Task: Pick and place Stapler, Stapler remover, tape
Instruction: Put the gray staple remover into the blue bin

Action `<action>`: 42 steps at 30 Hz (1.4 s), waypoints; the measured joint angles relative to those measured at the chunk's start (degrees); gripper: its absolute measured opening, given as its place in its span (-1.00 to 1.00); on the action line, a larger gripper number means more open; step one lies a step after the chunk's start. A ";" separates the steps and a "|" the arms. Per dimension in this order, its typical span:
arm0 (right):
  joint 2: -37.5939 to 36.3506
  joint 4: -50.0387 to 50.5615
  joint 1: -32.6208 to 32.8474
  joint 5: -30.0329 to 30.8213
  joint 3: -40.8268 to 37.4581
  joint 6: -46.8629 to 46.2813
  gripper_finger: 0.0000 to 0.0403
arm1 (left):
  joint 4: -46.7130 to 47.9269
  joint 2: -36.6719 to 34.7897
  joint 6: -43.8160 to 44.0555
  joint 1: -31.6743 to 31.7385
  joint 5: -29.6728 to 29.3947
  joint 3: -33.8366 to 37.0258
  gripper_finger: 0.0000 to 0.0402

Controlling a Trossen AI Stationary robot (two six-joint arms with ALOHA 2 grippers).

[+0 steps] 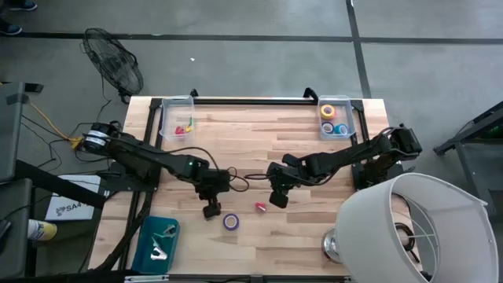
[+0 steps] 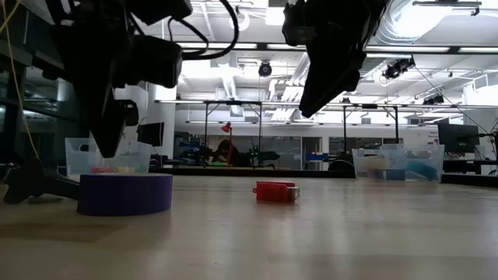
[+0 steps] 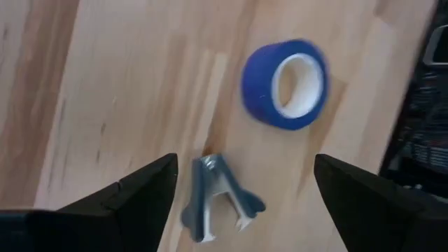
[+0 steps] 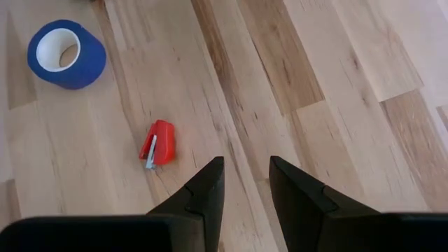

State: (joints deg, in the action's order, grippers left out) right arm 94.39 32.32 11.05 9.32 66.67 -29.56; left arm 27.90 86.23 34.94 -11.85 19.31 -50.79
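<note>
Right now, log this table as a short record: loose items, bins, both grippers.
tape roll: purple-blue, flat on the table, near the front
red stapler: on the table, right of the tape
staple remover: on the table beneath the left gripper
left gripper: open, above the remover
right gripper: narrowly open, empty, beside the stapler
left bin: small coloured items
right bin: tape rolls
teal tray: front left, staple removers
</note>
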 joint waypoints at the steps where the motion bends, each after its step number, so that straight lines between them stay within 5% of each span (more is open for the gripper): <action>1: 0.00 0.01 -0.01 0.01 0.00 0.07 -0.47 | 1.60 0.80 -0.11 0.01 -0.26 -1.04 0.61; 9: 0.00 0.39 -0.02 1.25 0.00 0.69 -0.47 | 18.54 9.36 -3.65 -0.14 -6.19 -13.89 0.53; 16: 0.00 1.30 -0.02 1.27 0.00 1.33 -0.47 | 28.44 17.64 -6.75 -0.14 -5.13 -22.29 0.53; 27: 0.02 1.93 -0.02 1.51 0.00 1.48 -0.47 | 37.02 22.93 -8.00 -0.16 -3.61 -23.53 0.53; 42: 0.02 1.81 -0.02 1.46 0.00 1.15 -0.47 | 32.26 22.89 -5.55 -2.98 -2.75 -23.55 0.53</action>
State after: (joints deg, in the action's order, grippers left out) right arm 94.41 34.13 11.03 10.79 66.67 -28.40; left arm 60.16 109.12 29.38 -14.83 16.56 -74.35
